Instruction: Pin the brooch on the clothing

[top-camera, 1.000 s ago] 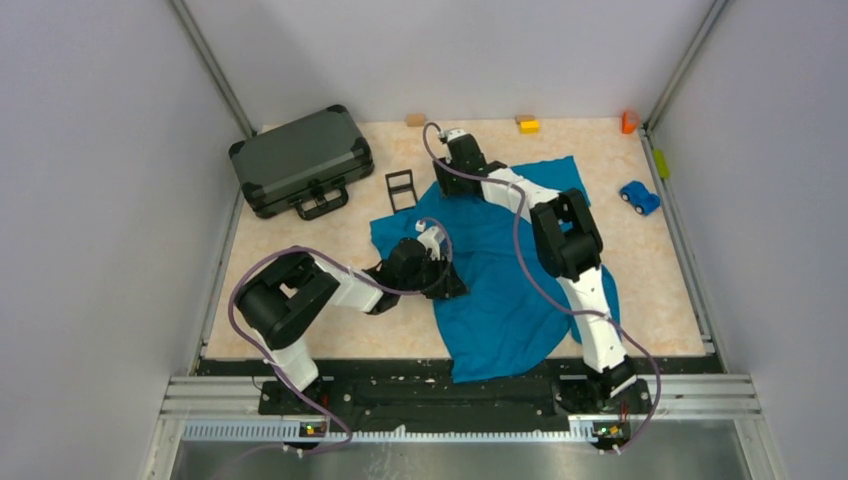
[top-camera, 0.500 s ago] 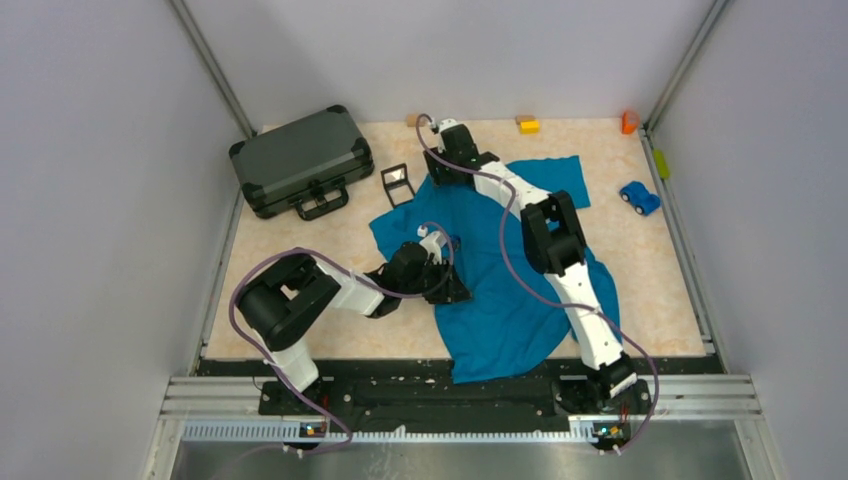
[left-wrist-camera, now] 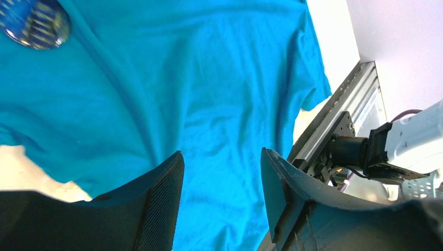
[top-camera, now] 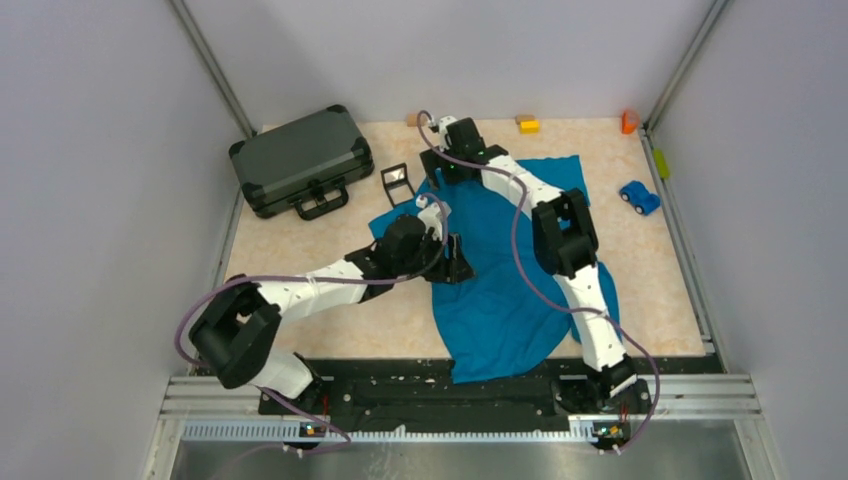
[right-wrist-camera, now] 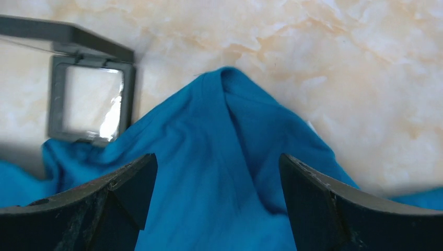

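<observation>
Stretched farther out than before, the left gripper [left-wrist-camera: 222, 159] hung spread over the T-shirt [left-wrist-camera: 209, 78], where the brooch [left-wrist-camera: 34, 23] lay; the right gripper [right-wrist-camera: 217, 164] gaped empty.

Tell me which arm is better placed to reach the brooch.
Left, probably. The brooch lies on the shirt just ahead of the open left gripper; the open right gripper hovers over the shirt's far edge by the black frame.

No legible text, label, brand or number in any view. Brooch [left-wrist-camera: 34, 23] face markings too blurred to read.
</observation>
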`<state>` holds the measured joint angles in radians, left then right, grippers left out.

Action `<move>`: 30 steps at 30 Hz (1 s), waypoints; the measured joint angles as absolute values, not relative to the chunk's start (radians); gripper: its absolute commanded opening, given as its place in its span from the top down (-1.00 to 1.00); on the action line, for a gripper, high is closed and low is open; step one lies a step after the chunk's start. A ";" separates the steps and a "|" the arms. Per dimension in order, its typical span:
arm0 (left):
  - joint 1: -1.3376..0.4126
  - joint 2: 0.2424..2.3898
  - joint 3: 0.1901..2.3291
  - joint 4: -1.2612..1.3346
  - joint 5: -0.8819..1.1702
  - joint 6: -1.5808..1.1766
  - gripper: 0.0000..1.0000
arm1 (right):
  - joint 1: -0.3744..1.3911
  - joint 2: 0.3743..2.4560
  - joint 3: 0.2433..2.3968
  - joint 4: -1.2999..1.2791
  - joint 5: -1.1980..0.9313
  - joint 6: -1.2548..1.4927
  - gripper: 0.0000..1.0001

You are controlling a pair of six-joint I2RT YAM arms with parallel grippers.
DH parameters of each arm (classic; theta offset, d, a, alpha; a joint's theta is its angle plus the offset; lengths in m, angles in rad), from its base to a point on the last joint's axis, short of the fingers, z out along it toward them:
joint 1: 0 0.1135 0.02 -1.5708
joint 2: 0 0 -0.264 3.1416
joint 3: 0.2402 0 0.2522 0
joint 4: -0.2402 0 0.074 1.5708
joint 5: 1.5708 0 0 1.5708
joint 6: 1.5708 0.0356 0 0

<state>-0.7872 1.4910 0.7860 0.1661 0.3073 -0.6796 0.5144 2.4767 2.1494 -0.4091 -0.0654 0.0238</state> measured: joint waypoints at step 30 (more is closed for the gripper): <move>-0.400 1.713 0.791 0.282 0.177 -0.641 0.25 | 0.866 1.442 0.666 0.165 -0.101 0.407 -0.18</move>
<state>-0.3996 1.7126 0.7914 0.2817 0.1768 -0.6415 0.8658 1.4422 0.6662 0.1654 -0.1009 0.4068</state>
